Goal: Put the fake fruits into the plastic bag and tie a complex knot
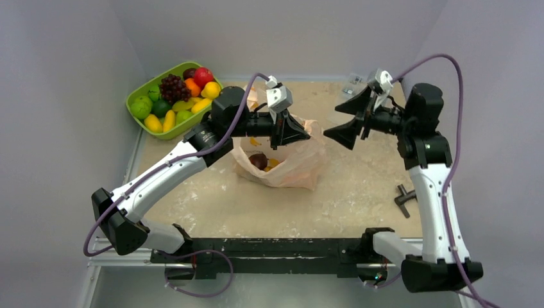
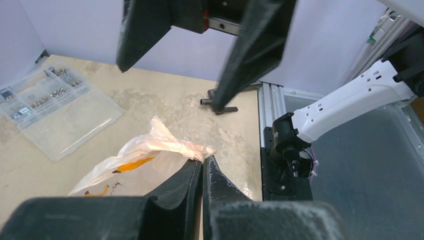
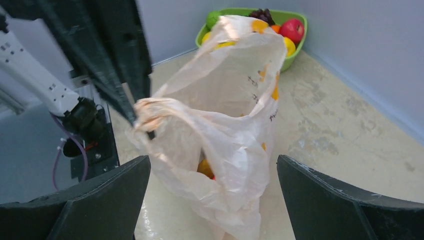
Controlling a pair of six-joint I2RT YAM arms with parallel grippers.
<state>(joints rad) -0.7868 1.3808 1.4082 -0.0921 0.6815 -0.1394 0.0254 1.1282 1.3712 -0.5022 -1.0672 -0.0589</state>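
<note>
Peach plastic bag stands open mid-table (a few fake fruits inside); most heaped far left.

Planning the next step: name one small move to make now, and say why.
Probably close the right hand on the free rim of the bag. The left hand is shut on one bunched edge, the right hand is open and holds nothing, and most fruits lie in the tray.

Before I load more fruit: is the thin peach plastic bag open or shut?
Open: top view shows fruits inside the peach bag; the left gripper pinches its edge.
</note>
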